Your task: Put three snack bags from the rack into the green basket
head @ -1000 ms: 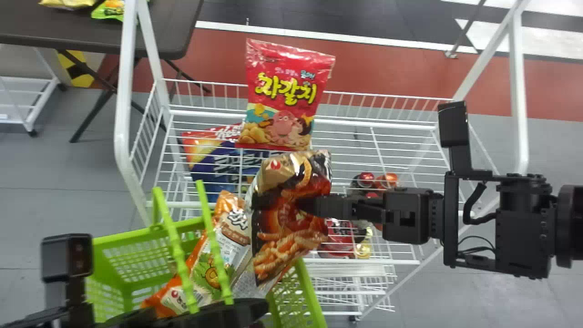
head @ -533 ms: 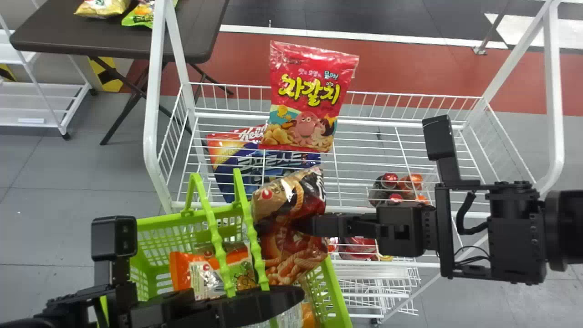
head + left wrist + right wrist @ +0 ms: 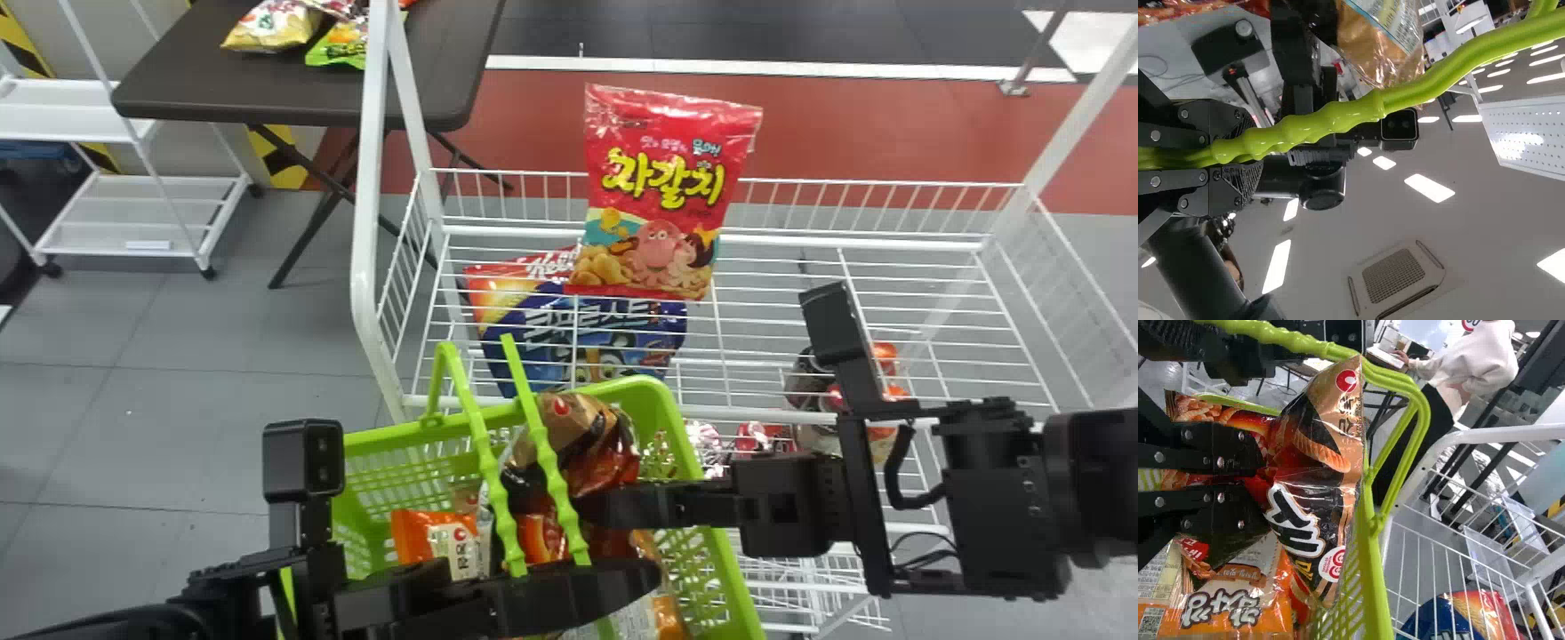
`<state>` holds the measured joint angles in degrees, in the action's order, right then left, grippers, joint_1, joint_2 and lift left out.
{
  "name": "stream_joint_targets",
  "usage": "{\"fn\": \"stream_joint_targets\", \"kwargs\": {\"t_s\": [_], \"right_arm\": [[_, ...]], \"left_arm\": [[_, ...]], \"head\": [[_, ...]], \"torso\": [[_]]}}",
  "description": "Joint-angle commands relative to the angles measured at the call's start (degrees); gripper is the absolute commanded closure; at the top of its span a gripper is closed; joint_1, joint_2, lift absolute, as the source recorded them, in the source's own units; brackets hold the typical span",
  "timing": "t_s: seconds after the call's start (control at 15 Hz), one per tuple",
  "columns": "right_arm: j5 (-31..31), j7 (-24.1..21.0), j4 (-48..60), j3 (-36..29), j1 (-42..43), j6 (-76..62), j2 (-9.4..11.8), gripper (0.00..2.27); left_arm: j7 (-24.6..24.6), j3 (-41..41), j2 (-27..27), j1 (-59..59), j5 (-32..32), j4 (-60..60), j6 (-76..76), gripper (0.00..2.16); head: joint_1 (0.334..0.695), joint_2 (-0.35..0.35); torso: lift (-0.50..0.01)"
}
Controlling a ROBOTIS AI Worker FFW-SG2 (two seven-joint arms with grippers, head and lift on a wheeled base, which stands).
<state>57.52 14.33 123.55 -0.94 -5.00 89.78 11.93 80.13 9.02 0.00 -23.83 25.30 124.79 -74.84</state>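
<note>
Grey floor (image 3: 222, 356) with a red strip (image 3: 871, 151) behind the rack (image 3: 845, 241) in the head view, plus a dark tabletop (image 3: 204, 80) off to the back left with snack packs (image 3: 271, 27) near its far edge. Red snack bag (image 3: 662, 196) is propped upright at the rack's back edge, left of the middle, and a blue bag (image 3: 591, 333) shows through the wires below it. Green basket (image 3: 745, 587) sits by the rack's front left corner. The right end effector (image 3: 591, 508) has the brown snack bag (image 3: 569, 431) down inside the rim, next to an orange bag (image 3: 436, 538). The left end effector (image 3: 613, 587) is at the basket's handle (image 3: 484, 453).

Left wrist view: yep, that end effector (image 3: 1238, 150) is clamped round the green handle, ceiling vent (image 3: 1395, 277) beyond it.

Right wrist view: the end effector (image 3: 1255, 477) is pinching the brown bag, which is all crinkled, just beside the basket's rim. Orange-and-white packaging sits in the basket too.
</note>
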Motion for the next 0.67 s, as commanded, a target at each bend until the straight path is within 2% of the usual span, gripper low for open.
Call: {"fn": "stream_joint_targets", "kwargs": {"t_s": [0.0,0.33,0.47,0.6], "right_arm": [[1.71,0.17,1.34,-1.88,-0.45,0.30,0.55,0.00],[12.17,0.17,0.81,-11.72,-0.45,0.30,1.17,0.06],[14.19,0.53,-0.50,-13.92,-0.45,0.30,1.26,0.06],[11.91,2.99,0.29,-17.70,-1.33,0.30,1.17,0.06]], "left_arm": [[-0.06,0.73,-0.15,0.01,0.01,-0.07,-0.01,2.15],[-0.06,2.32,-0.15,-0.08,0.54,-0.16,-0.19,2.15],[-0.06,2.67,-0.15,-0.17,0.89,-0.07,-0.19,2.15],[-0.15,2.67,-0.15,-0.17,0.98,-0.07,-0.19,2.15]], "head": [[0.695,0.035],[0.695,0.004],[0.695,-0.015],[0.695,-0.038]], "torso": [[0.000],[0.000],[0.000],[0.000]]}}
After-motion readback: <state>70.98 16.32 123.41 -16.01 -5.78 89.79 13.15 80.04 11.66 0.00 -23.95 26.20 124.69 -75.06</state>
